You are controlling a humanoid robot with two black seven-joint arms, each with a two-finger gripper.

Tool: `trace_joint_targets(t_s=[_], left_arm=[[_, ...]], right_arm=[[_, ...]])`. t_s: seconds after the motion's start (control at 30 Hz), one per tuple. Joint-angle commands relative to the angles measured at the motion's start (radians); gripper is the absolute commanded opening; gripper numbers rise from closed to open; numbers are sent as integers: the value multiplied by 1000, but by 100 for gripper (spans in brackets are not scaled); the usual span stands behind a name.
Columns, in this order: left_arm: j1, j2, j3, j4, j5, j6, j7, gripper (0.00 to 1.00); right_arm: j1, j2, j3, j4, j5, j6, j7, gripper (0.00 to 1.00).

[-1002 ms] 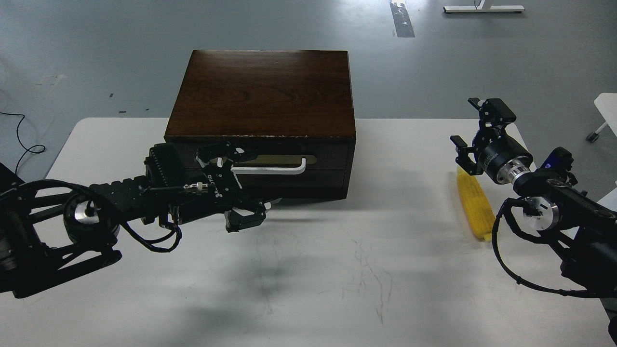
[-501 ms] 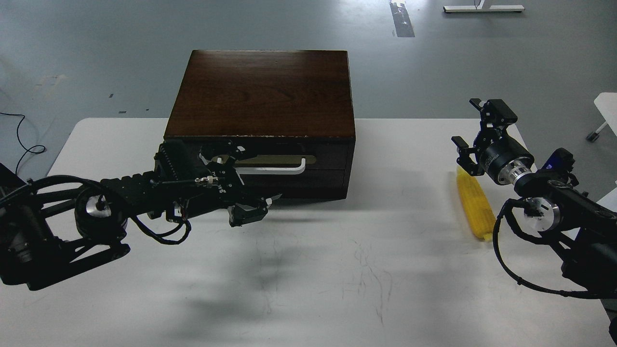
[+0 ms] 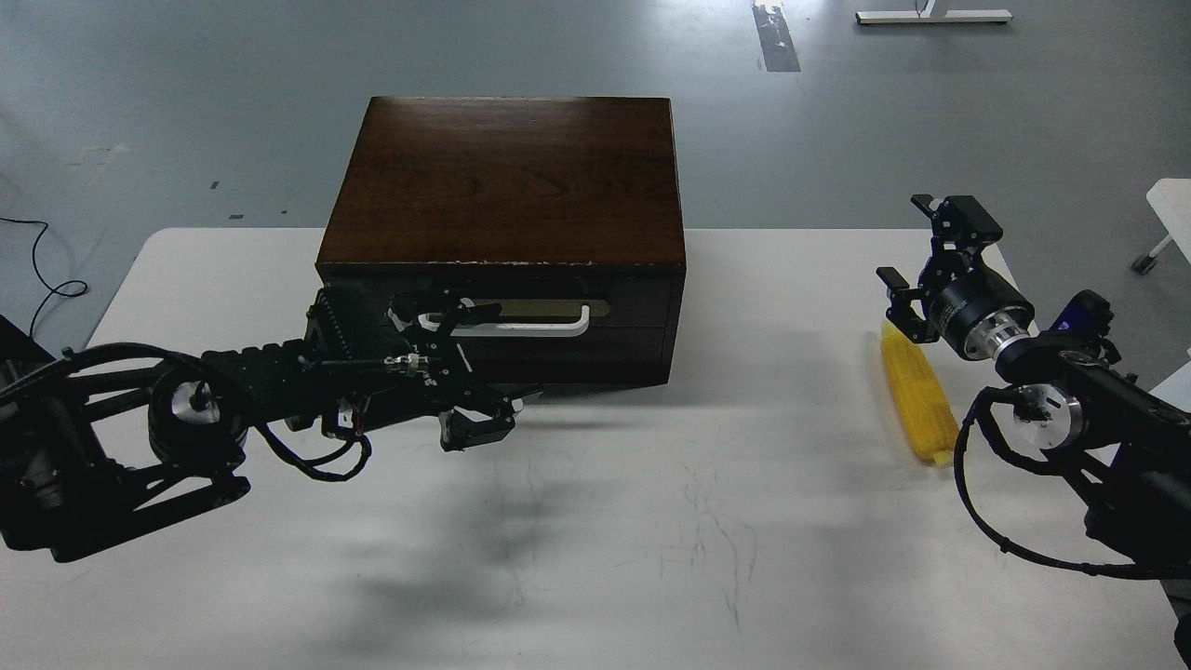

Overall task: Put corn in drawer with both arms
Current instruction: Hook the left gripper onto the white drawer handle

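Corn (image 3: 919, 402) lies on the white table (image 3: 651, 521) at your right, lengthwise toward you, well apart from the dark wooden box (image 3: 507, 177). Your right gripper (image 3: 923, 249) hangs over the cob's far end with its fingers spread apart and nothing between them; you cannot tell from this view whether it touches the cob.

Your drawer (image 3: 558, 312) is closed, its dark front flush with the box, the brass-coloured plate (image 3: 549, 307) behind the white bar handle (image 3: 521, 323). Your left gripper (image 3: 451, 368) sits at the handle's left end, against the drawer front. One finger (image 3: 433, 307) reaches up around the bar's left end and the other (image 3: 476, 423) hangs lower, well above the table, so the jaws stand wide apart; whether the upper finger actually presses the bar you cannot tell.

White lettering runs along the left gripper's body, but it is too small and too dark to read. No other writing shows on the box, the plate or the table.
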Motion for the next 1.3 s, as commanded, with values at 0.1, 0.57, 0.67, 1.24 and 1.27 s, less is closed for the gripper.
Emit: trace_joint_targets(t_s=[0.1,0.57,0.67,1.24,1.27], left_arm=[[-27,-3,0,0,0,-14,-14,99],[-124,-32,86,9,0,-54,-32,99],[-133,-37,86,15,0,-57,-32,99],[-145,-46,121,46,0,-65,-66,99],[-147,-46,121,44,0,-72,-66,99]], right_arm=[[-1,0,-3,-3,0,0,0,100],[-14,0,0,-5,0,0,0,100],[-21,0,0,-3,2,0,0,100],[-26,0,0,-3,2,0,2,100],[-24,2,1,-3,2,0,2,100]])
